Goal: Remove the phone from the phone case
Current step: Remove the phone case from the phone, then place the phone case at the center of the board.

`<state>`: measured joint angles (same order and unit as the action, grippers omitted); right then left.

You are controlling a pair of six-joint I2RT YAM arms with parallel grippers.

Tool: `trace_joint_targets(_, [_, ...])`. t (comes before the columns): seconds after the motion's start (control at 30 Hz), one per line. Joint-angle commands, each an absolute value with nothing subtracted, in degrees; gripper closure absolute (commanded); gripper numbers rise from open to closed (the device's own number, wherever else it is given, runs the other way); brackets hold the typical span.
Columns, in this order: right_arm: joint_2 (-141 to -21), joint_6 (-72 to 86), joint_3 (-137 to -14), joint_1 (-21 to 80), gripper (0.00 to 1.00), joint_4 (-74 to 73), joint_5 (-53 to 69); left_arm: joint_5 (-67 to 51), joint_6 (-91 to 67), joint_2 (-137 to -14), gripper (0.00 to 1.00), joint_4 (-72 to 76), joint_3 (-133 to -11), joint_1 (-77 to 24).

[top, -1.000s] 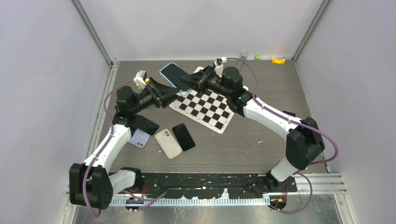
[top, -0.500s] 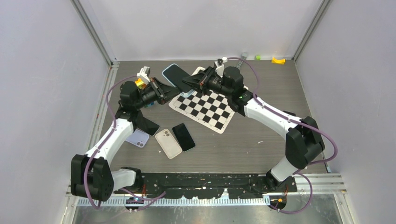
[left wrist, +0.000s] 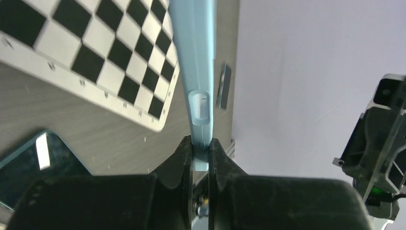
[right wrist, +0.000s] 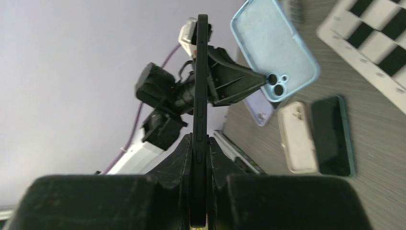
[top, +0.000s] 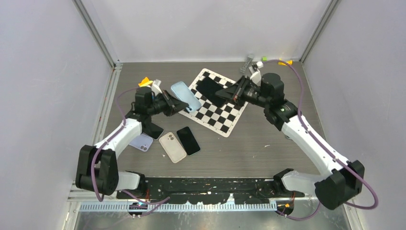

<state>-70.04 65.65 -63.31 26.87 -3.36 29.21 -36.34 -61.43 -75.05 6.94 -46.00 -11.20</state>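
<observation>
Left gripper (left wrist: 201, 146) pinches the blue phone case (left wrist: 194, 48), seemingly empty; right gripper (right wrist: 200, 143) pinches the black phone (right wrist: 201, 72), held apart to the case's right.

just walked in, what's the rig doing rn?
Phone and case are apart. The left gripper is shut on the edge of the empty light blue case. The right gripper is shut on the black phone. Both are held up off the table, by the checkerboard mat.

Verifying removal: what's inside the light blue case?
No phone: the light blue case shows bare blue, one end covered by left fingers. The black phone is in the right fingers.
</observation>
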Motion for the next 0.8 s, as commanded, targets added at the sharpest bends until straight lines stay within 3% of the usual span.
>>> trace_joint_targets(0.0, [-64.05, 58.85, -55.95, 23.67, 0.99, -17.57, 23.32, -36.92, -62.84, -76.19, 1.0, 7.33, -42.61, -18.45])
trace_joint_targets(0.5, [-54.41, 62.71, -34.47, 18.87, 1.0, -22.01, 18.34, -38.66, -69.02, -87.55, 1.0, 3.05, -39.1, -34.59])
trace_joint_targets(0.77, [-52.56, 67.1, -24.07, 18.63, 0.99, -8.96, 21.76, -37.74, -77.26, -89.81, 1.0, 15.15, -31.56, -39.36])
